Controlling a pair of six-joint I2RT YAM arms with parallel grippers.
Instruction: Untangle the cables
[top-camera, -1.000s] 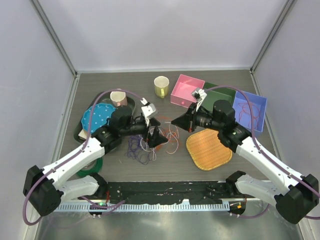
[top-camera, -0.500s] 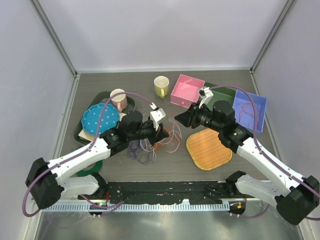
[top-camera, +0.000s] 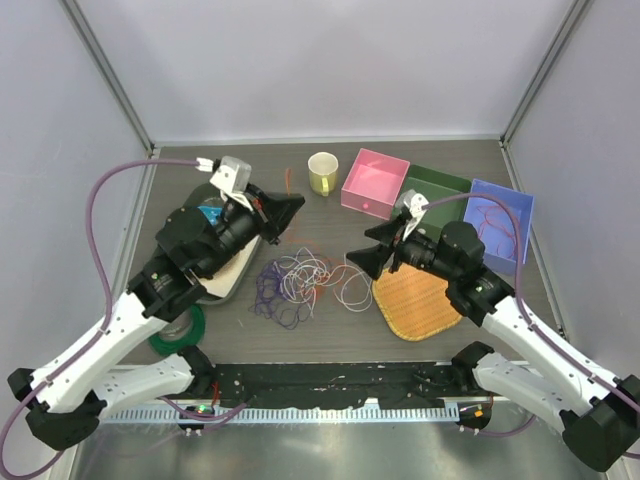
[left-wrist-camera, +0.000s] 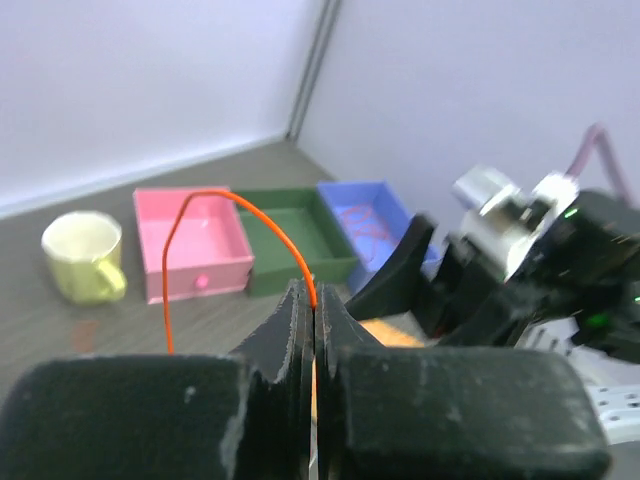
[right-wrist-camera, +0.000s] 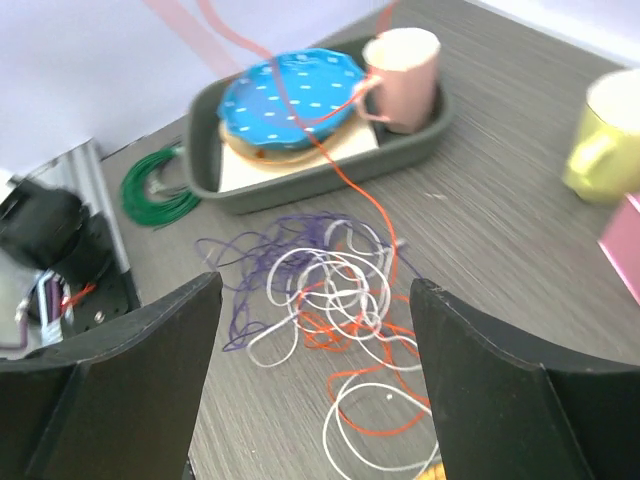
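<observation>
Pinching an orange cable, left hand sits raised; right hand gapes wide.

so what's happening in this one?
Two arms are sorting out a heap of tangled cables, purple, white and orange, in the middle of the table. The left gripper is shut on the orange cable and holds it raised, with the strand running down to the heap. The right gripper is open and empty, pointing at the heap from the other side. The heap is far from separated.
</observation>
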